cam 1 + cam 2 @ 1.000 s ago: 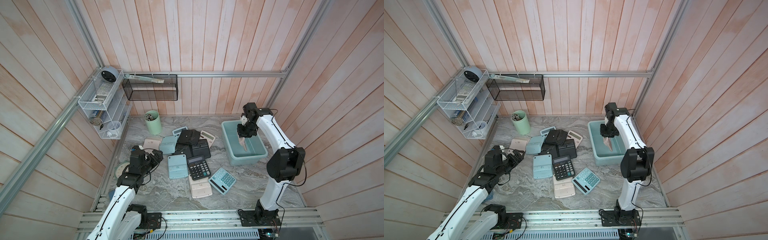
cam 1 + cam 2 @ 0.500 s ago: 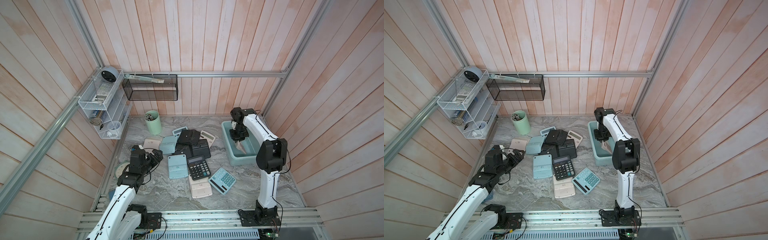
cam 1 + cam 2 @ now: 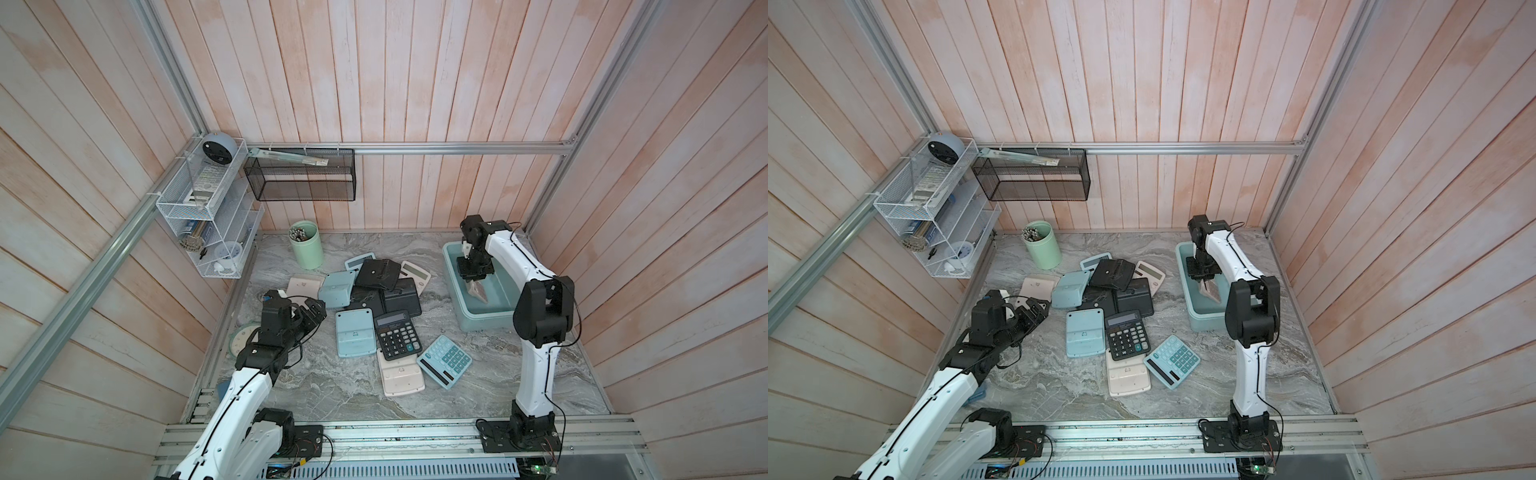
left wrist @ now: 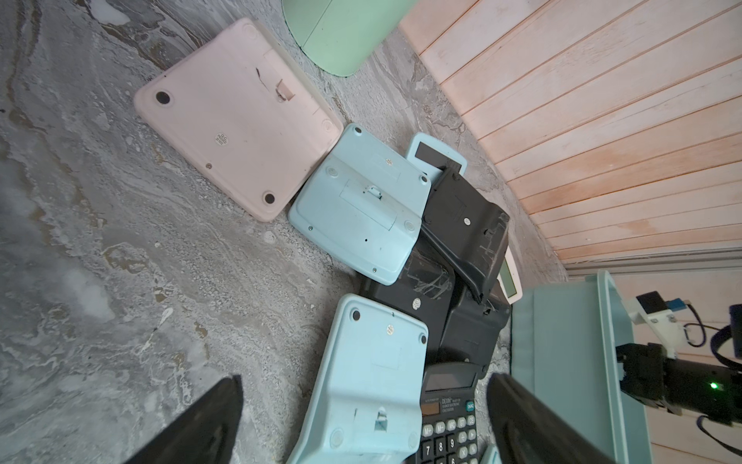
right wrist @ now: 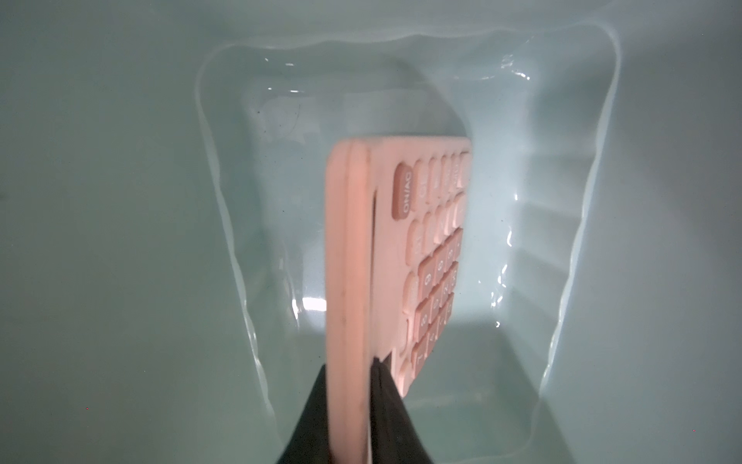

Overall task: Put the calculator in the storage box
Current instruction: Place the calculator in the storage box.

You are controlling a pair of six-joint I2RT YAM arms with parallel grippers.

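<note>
- Black fingers of the left gripper (image 3: 312, 314) stand wide apart and empty at the near left of the table (image 3: 332, 397), just short of the heap of calculators (image 3: 353, 338)
- Most of that heap lies face down and overlapped; a black calculator (image 3: 397, 334) shows its keys
- Beyond it to the right, the right gripper (image 5: 349, 377) is clamped on one end of the pink calculator (image 5: 385, 249), which hangs on edge inside the walls of the storage box (image 3: 484, 323); whether its lower end touches the floor I cannot tell
- Likely trouble: the pinch is thin and at one end, so the calculator may swing or slip; let go on edge, it would topple against a wall
- A careless lift could catch the rim and drag the light tub
- Farthest back, the mint cup (image 3: 306, 249) and mesh basket (image 3: 301, 185) stand well apart from all this
</note>
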